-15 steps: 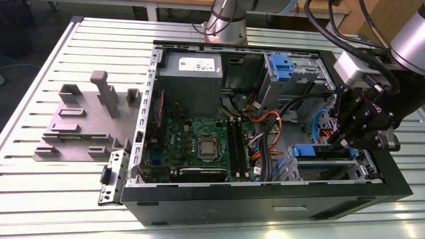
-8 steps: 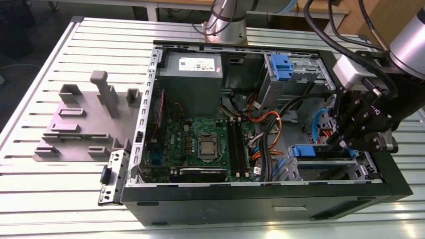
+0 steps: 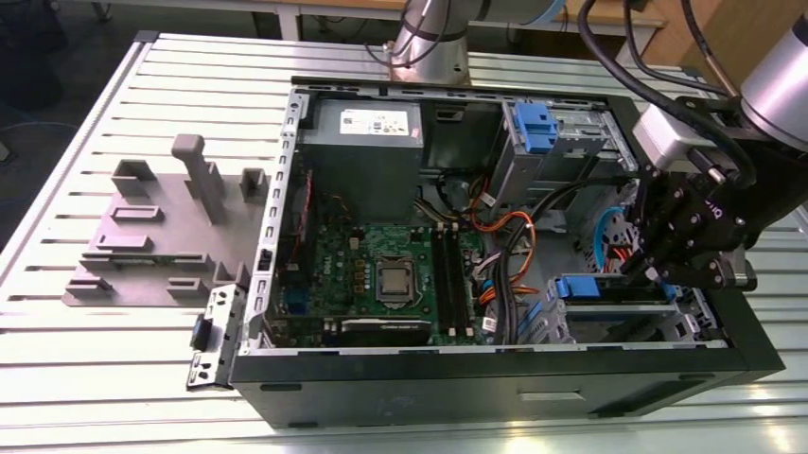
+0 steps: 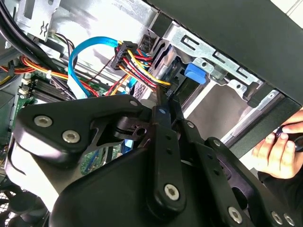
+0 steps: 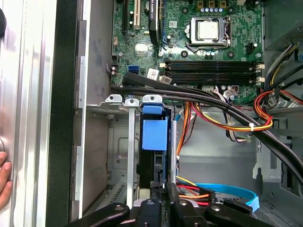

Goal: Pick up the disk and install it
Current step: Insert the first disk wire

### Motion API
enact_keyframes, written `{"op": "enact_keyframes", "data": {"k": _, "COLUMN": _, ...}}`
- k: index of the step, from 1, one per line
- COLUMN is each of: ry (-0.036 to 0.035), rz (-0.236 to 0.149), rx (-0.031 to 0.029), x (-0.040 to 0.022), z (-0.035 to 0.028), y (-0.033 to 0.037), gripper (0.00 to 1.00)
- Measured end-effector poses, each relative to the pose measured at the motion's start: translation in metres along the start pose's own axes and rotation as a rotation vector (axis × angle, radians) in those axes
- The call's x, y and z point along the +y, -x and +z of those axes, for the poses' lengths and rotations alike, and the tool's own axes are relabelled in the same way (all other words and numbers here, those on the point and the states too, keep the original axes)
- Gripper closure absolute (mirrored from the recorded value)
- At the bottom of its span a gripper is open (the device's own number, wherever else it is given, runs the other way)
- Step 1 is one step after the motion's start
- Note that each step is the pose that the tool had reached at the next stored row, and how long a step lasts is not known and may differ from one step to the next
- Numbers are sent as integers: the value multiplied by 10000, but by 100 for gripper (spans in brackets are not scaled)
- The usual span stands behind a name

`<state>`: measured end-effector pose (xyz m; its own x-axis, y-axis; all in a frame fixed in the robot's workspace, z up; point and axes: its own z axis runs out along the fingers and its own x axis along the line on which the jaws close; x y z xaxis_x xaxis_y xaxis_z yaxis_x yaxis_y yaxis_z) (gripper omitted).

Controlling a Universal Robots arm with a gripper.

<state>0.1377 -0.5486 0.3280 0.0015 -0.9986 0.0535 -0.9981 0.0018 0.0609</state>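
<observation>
the gripper [image 3: 659,270] hangs inside the open computer case [image 3: 378,402], low at the corner on the exterior view's right, with the black arm [image 3: 770,85] rising behind it. its fingers [image 5: 158,189] look drawn close together around the end of the disk [image 5: 154,135]. in the first wrist view the disk stands on edge just ahead of the fingertips, its blue carrier end facing the camera, slotted between the metal walls of the drive bay [image 5: 124,142]. whether the fingers truly press on it or only sit against it, i cannot tell for sure, but they meet at its near edge.

in the exterior view the disk [image 3: 593,287] shows as a blue end just beside the gripper, toward the motherboard [image 3: 378,274], sitting in the bay [image 3: 619,317] under the fingers. in the second wrist view a blue tab [image 4: 195,73] of the carrier shows beyond the fingers [image 4: 163,137], against the bay's metal frame [image 4: 213,59].

past the gripper, cables [image 5: 227,120] in black, orange and yellow cross between the bay and the motherboard [image 5: 199,38], and a light blue flat cable [image 4: 90,47] loops just beside the fingers. a grey power supply [image 3: 363,132] and a second blue bracket [image 3: 535,128] sit well apart from the gripper, at the case's far end. a person's hand [image 4: 279,151] rests outside the case wall, near the gripper. a grey fixture [image 3: 165,227] lies on the slatted table [image 3: 76,378], far across the case from the gripper.
</observation>
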Motion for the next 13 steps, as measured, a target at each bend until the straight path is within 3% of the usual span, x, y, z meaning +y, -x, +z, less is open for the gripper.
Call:
{"op": "enact_keyframes", "data": {"k": 3, "ry": 0, "rz": 0, "rx": -5, "x": -1, "z": 2, "y": 0, "gripper": 82}}
{"op": "enact_keyframes", "data": {"k": 4, "ry": 0, "rz": -1, "rx": -3, "x": -1, "z": 2, "y": 0, "gripper": 76}}
{"op": "enact_keyframes", "data": {"k": 9, "ry": 0, "rz": -1, "rx": -11, "x": 0, "z": -6, "y": -1, "gripper": 76}}
{"op": "enact_keyframes", "data": {"k": 13, "ry": 0, "rz": -7, "rx": -111, "x": 1, "z": -34, "y": -2, "gripper": 76}}
